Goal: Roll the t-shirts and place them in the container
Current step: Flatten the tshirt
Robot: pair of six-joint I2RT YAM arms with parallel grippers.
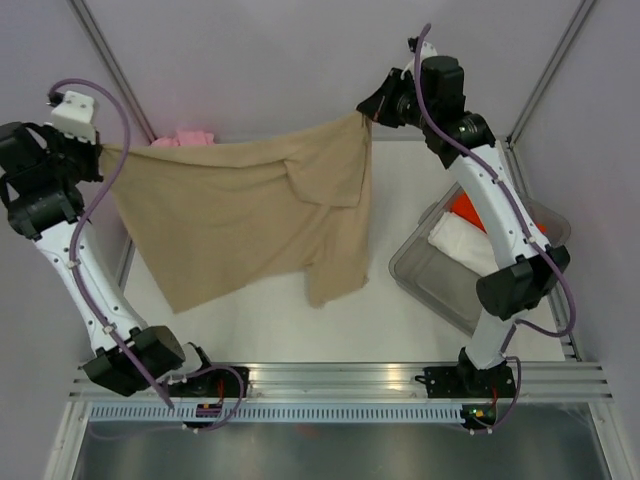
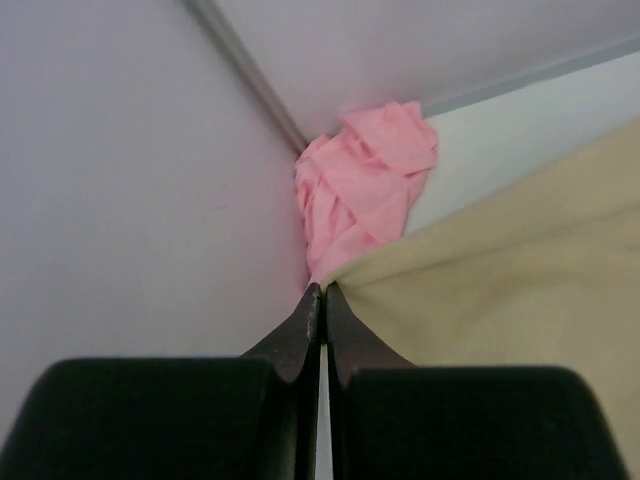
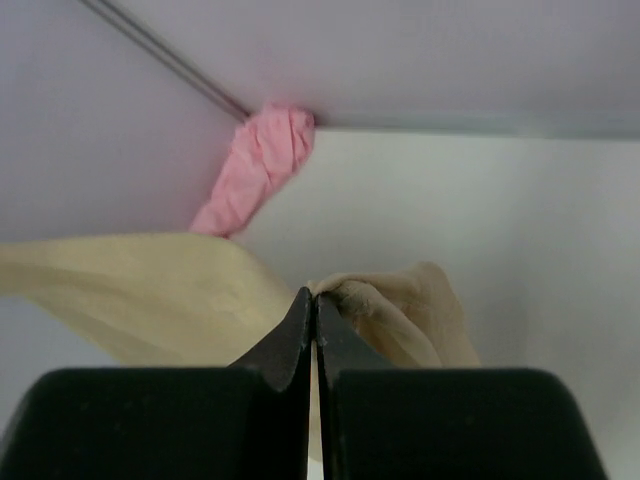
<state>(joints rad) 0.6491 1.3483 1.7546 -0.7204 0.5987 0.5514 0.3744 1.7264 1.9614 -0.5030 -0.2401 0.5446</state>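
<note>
Your left fingers [image 2: 308, 318] are pressed together on one corner of the tan soft-cloth short-sleeved t-shirt [image 1: 230, 215]. Your right fingers [image 3: 298, 322] are pinching a bunched fold at its opposite end. The shirt hangs in the air between them, fairly taut along its top edge, with its lower part drooping towards the white tabletop [image 1: 270, 320]. You cannot tell from here whether the hem touches it. The crumpled light pink t-shirt [image 2: 365, 190] sits in the far left corner against the wall [image 2: 120, 180], just behind your left grip.

Watch these risks:

- **Slipping grip:** Both grips catch only a little cloth. If you spread the arms further, the tension could pull a corner free and drop that side.
- **Crooked roll:** The right half of the shirt is doubled over itself. Laid down like this, it will likely land creased and roll crooked.
- **Covering the pink shirt:** If you lower the tan shirt too close to the far corner, it may drape over the pink one.
- **Catching the bin:** Your right arm reaches over the clear plastic bin [image 1: 425, 290]. A sweep that way could drag the hanging flap against it.
</note>
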